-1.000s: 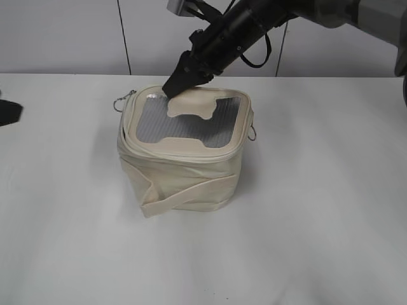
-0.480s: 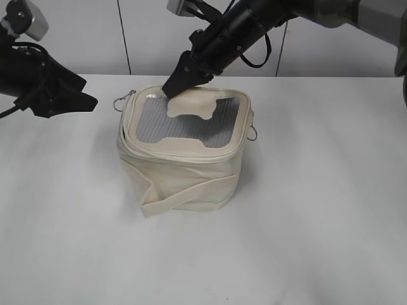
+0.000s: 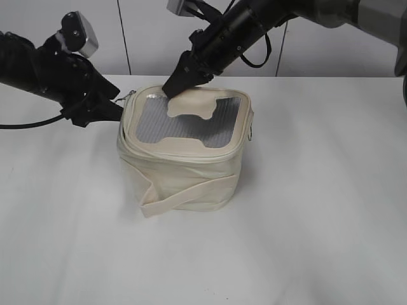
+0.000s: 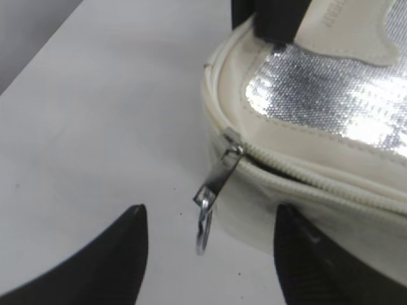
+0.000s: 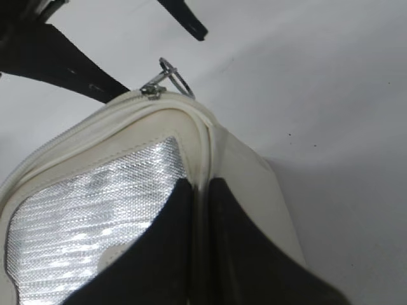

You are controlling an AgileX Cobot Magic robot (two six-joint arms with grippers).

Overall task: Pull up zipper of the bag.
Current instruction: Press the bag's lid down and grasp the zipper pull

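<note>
Upper centre of frame, right claw (image 3: 177,83) clamped on bag (image 3: 184,155) lid rim to steady it; left claw (image 4: 206,254) apart, straddling zipper (image 4: 216,184) pull.

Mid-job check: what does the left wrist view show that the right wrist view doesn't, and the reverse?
Left wrist only: the closed zipper track along the side.
Right wrist only: that the right gripper is shut.
Both: the bag, its mesh window, the pull, the open left gripper straddling it, the right gripper on the lid's rim.
</note>
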